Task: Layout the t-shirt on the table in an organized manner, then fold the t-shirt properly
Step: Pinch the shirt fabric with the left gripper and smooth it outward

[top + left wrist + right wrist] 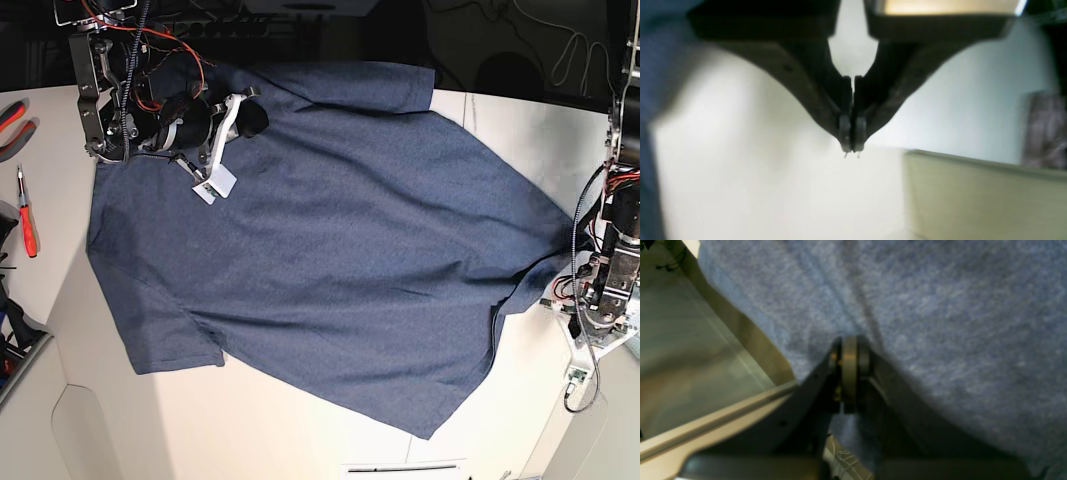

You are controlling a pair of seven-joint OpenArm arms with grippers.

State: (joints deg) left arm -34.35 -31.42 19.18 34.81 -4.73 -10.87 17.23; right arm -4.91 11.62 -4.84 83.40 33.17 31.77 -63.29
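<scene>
I see the t-shirt (330, 230) spread nearly flat across the table (300, 430), ready for folding. My left gripper (852, 146) hangs clamped shut on nothing over bare tabletop beside the shirt's edge. Farther off, my right gripper (849, 350) is closed tight over the fabric; whether it touches or pinches the cloth is unclear.

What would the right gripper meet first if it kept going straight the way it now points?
The t-shirt. In the right wrist view the right gripper, jaws shut, has its tips over the blue fabric; whether they are touching or pinching it is unclear from the blur.
</scene>
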